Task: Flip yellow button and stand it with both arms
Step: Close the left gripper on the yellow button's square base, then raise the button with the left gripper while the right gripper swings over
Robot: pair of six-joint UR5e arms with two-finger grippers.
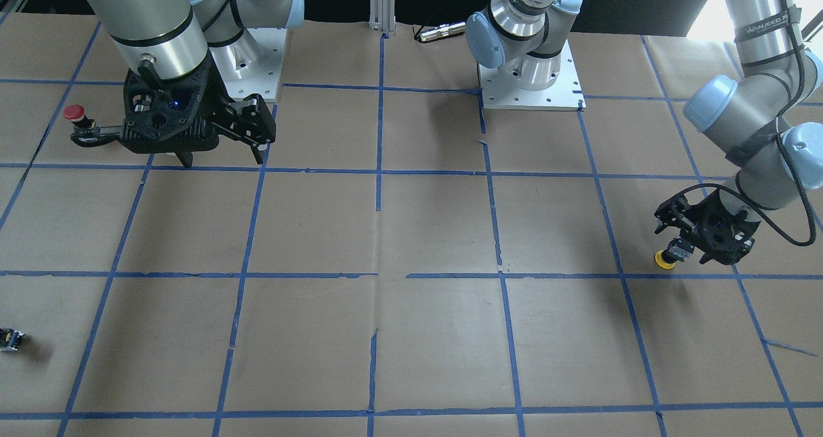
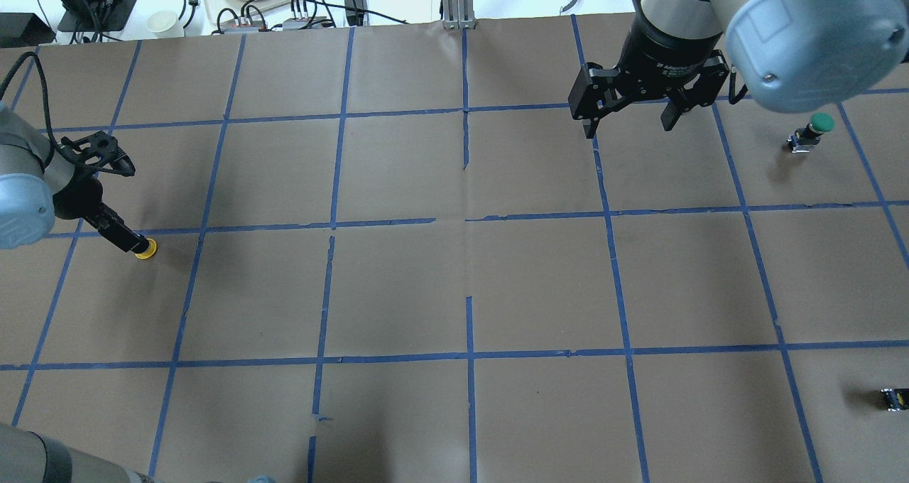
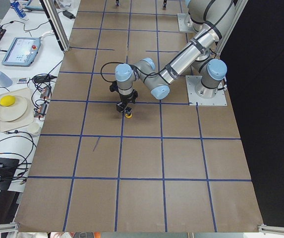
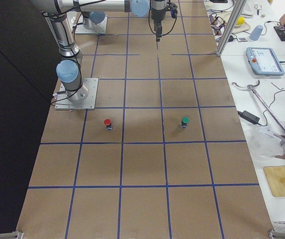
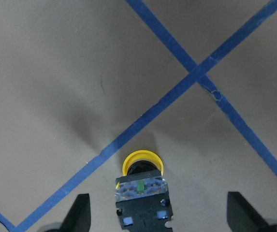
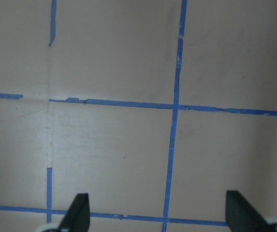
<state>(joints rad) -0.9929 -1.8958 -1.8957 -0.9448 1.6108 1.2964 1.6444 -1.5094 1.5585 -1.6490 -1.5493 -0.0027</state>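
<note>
Straddling yellow button [image 5: 142,189]: L jaws wide, not touching | R jaws wide, empty

Brightly and evenly lit from overhead. Soft, faint shadows on the brown paper [image 1: 437,231]. Pale sheen along the middle seam [image 1: 375,321] in the front view. Burnt out to white at that view's top right corner. Sharp on the yellow button [image 5: 140,188] in the left wrist view, blurred on the fingertips [image 5: 80,215] at the bottom edge.
</note>
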